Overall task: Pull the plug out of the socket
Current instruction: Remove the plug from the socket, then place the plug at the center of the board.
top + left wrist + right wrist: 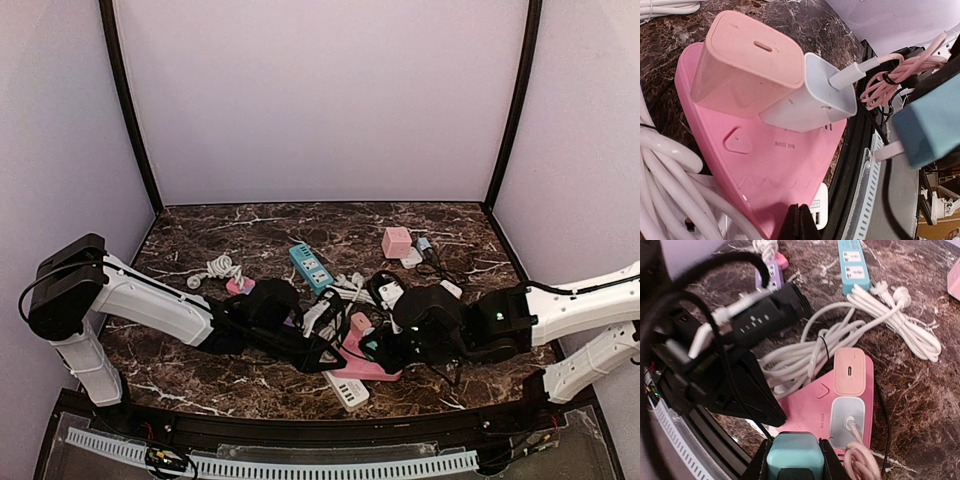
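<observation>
A pink triangular socket strip lies at the table's near middle, also in the left wrist view and the right wrist view. A pink charger and a white charger with a coiled pink cable are plugged into it. My right gripper is shut on a teal plug. In the left wrist view the teal plug hangs apart from the strip, past its corner. My left gripper is shut, its tips resting on the strip's near corner.
A bundle of white cables lies beside the strip. A white power strip pokes out under it. A teal power strip and a pink cube lie farther back. The table's black front rim is close by.
</observation>
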